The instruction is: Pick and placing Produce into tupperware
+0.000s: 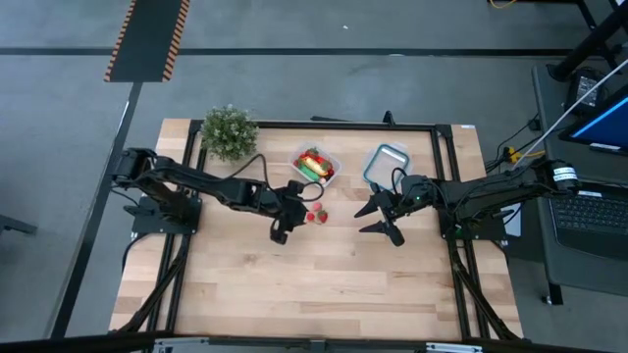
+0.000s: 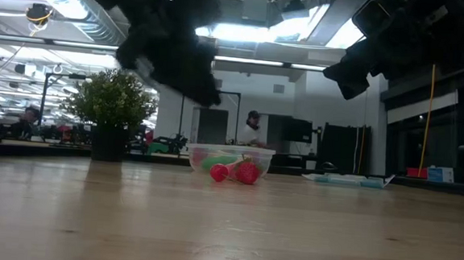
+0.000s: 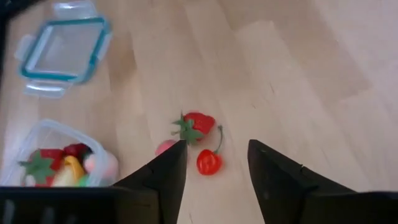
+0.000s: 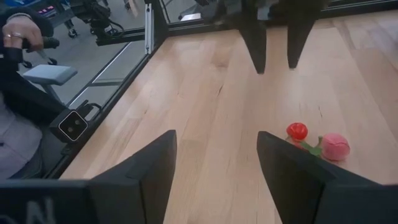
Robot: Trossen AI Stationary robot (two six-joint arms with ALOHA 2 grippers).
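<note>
The clear tupperware (image 1: 316, 165) stands at the far middle of the table with a banana, a green piece and red pieces in it (image 3: 59, 167). Just nearer on the bare wood lie a strawberry (image 3: 198, 122), a red cherry with its stem (image 3: 209, 162) and a small pink piece (image 3: 165, 147). My left gripper (image 3: 214, 168) hangs open above these loose pieces, slanting down, well clear of the table (image 2: 180, 62). My right gripper (image 1: 378, 218) waits open to their right, with nothing between its fingers (image 4: 217, 162).
A clear blue-rimmed lid (image 1: 385, 164) lies flat to the right of the tupperware. A bushy potted plant (image 1: 229, 130) stands at the far left. The near half of the wooden table (image 1: 314, 284) is bare. A person sits beyond the table's edge (image 4: 18, 124).
</note>
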